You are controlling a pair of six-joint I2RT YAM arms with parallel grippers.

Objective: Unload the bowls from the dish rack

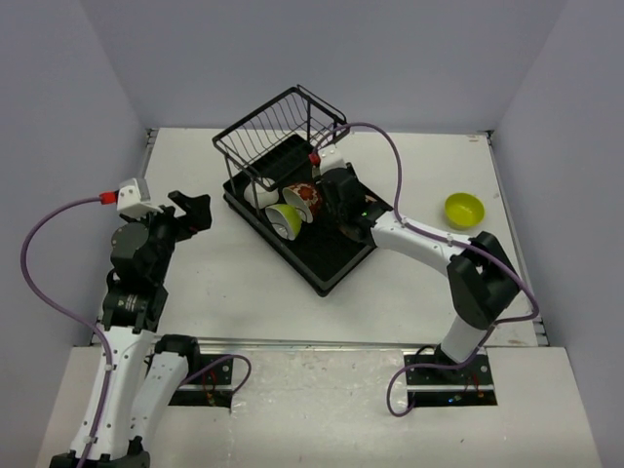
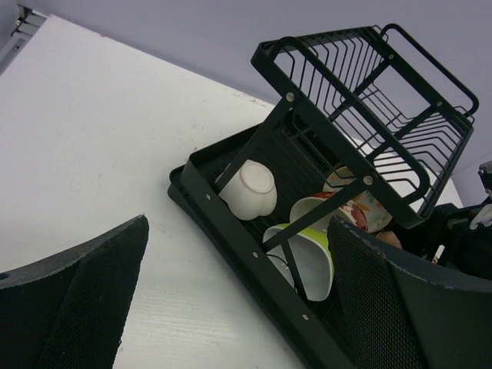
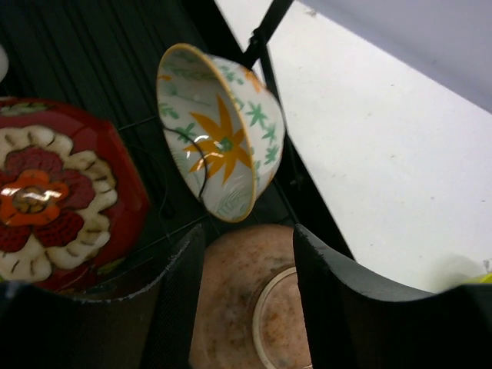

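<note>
The black dish rack (image 1: pixel 327 263) lies slanted mid-table, its wire basket (image 1: pixel 278 132) at the far end. In its tray lie a white bowl (image 2: pixel 250 188), a lime-green bowl (image 2: pixel 311 257) on its side, a red flowered bowl (image 3: pixel 54 192) and a white bowl with an orange flower (image 3: pixel 223 138). My right gripper (image 3: pixel 247 231) reaches into the tray, its jaws apart over an upturned tan-brown bowl (image 3: pixel 238 300) that runs on under the right finger. My left gripper (image 1: pixel 195 210) hovers wide open and empty left of the rack. Another lime-green bowl (image 1: pixel 464 208) sits upright on the table at the right.
Grey walls close the table on the left, the back and the right. The raised wire basket (image 2: pixel 369 92) overhangs the bowls on thin struts. The right arm's purple cable (image 1: pixel 390 156) loops over the rack's far corner.
</note>
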